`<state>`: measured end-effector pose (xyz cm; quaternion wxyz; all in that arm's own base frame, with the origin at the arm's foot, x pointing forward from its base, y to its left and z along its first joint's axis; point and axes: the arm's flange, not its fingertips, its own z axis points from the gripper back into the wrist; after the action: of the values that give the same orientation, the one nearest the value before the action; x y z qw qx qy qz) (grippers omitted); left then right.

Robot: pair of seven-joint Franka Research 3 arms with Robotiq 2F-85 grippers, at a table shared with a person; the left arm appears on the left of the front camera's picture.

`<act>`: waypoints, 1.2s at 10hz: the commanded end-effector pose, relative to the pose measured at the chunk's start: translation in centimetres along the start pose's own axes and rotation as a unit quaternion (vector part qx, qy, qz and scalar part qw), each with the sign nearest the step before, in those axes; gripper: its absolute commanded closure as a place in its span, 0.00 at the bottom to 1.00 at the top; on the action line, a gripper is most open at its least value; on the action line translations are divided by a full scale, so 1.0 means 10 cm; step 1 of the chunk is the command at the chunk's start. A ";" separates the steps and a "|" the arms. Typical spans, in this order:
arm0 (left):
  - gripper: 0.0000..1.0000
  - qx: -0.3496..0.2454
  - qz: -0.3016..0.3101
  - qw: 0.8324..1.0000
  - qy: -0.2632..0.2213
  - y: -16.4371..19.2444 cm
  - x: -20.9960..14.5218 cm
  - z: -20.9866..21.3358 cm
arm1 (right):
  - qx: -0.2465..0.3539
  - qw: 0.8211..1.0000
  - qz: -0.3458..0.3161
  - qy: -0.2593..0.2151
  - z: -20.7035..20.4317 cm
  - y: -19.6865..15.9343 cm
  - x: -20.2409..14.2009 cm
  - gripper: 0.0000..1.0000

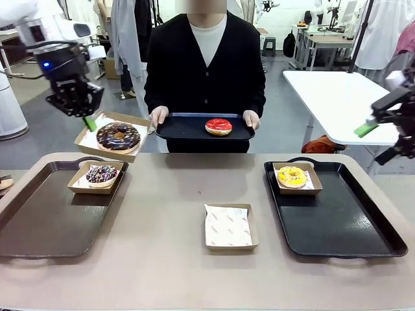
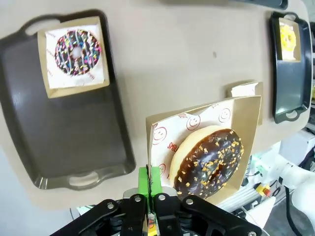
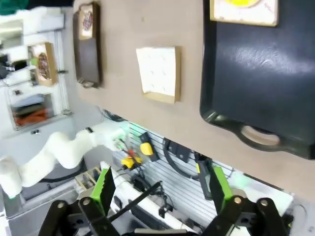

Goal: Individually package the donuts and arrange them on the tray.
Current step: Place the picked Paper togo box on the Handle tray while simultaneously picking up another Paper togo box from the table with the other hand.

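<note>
In the upper left of the front view, the left gripper (image 1: 89, 121) was clamped on the rim of a shallow cardboard box (image 1: 110, 153), held above the smooth tan table (image 1: 168, 259). The box's printed paper liner carried the dark chocolate donut (image 1: 118, 136), a glossy ring flecked with pale crumbs. Just below, the sprinkled donut (image 1: 102, 173) sat boxed on the matte dark left tray (image 1: 39, 227). At right, the yellow donut (image 1: 292, 176) lay boxed at the top of the glossy black right tray (image 1: 337, 220). The red donut (image 1: 218, 126) rested bare on a small tray (image 1: 181, 126) in a person's hands (image 1: 158, 115). An empty lined box (image 1: 228, 227) stood at centre. The right gripper (image 3: 161, 189) hung with its fingers spread apart.
</note>
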<state>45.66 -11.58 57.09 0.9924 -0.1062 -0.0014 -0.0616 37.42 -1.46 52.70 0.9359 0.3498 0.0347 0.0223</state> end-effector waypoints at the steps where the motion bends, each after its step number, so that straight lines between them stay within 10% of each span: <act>1: 0.99 -0.018 0.012 1.000 0.008 0.24 -0.23 -0.07 | -0.067 0.998 -0.008 0.016 -0.44 0.30 0.08 0.00; 8: 0.99 -0.012 0.041 0.999 0.019 0.94 -0.51 -0.36 | -0.181 0.982 -0.006 0.043 -1.92 0.86 0.40 0.00; 12: 0.99 -0.009 0.054 0.998 0.033 0.95 -0.50 -0.42 | -0.174 0.983 0.000 0.056 -2.01 0.80 0.42 0.00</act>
<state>42.01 -2.51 50.25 0.9935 -0.1055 0.0412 -0.0114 40.27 17.35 42.54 0.9788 0.1810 0.0853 0.0428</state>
